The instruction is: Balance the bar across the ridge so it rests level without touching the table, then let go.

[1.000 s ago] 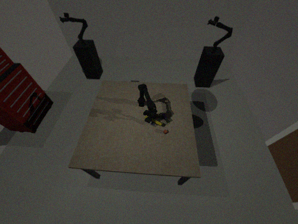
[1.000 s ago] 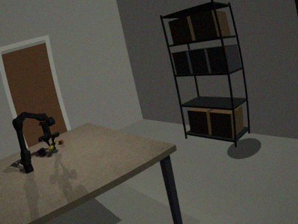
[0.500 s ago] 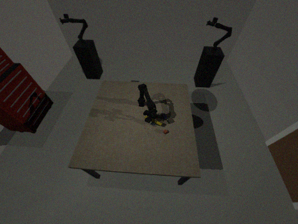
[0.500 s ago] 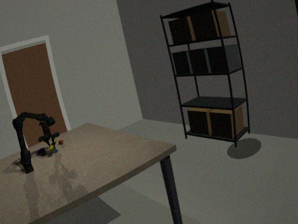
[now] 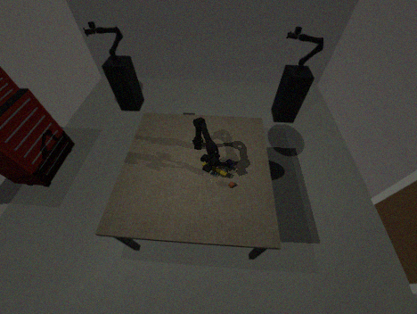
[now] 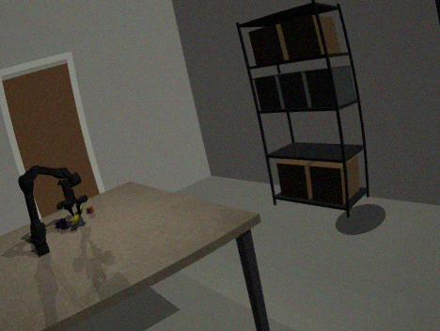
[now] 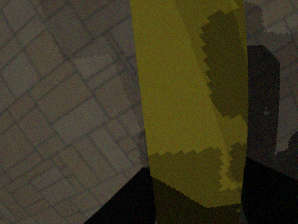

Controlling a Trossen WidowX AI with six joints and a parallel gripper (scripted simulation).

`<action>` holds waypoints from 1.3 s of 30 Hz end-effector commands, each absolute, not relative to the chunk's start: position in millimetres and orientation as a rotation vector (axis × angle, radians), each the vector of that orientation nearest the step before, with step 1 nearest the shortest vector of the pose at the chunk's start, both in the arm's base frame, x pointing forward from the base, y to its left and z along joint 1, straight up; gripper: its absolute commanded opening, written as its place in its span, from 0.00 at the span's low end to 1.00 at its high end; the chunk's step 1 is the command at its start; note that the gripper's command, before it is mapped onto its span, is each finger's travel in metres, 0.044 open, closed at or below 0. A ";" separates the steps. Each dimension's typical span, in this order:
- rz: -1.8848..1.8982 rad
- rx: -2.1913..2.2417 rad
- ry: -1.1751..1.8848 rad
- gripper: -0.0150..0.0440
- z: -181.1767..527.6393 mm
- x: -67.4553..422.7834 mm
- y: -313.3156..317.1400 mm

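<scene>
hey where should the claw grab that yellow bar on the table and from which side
Grip the yellow bar near the middle of its length, from above, pinching across its narrow width. It is long and slim, so a centred hold should keep it from tipping. The claw is already shut on it that way, pointing down over the table.

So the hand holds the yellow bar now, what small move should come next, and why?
Probably a slow, small lowering while keeping the grip. The hand is shut on the yellow bar, low over the wooden table, and the wrist view does not clearly show the ridge or any contact with it. Releasing before the bar rests level would likely let it tip.
</scene>
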State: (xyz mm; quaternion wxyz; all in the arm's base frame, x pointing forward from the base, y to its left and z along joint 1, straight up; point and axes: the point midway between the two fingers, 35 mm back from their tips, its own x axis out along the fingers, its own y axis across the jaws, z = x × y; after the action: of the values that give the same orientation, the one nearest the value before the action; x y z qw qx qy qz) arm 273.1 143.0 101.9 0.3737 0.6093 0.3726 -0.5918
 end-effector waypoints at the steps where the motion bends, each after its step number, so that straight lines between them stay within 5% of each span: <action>1: -1.516 1.560 0.955 0.30 101.8 273.1 143.1; 7: -1.516 1.560 0.955 0.54 101.8 273.1 143.1; 39: -1.516 1.560 0.955 0.54 101.8 273.1 143.1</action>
State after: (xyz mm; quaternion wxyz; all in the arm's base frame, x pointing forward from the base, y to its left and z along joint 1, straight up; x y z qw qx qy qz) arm 273.1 143.0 101.8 0.3737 0.6093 0.3727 -0.5919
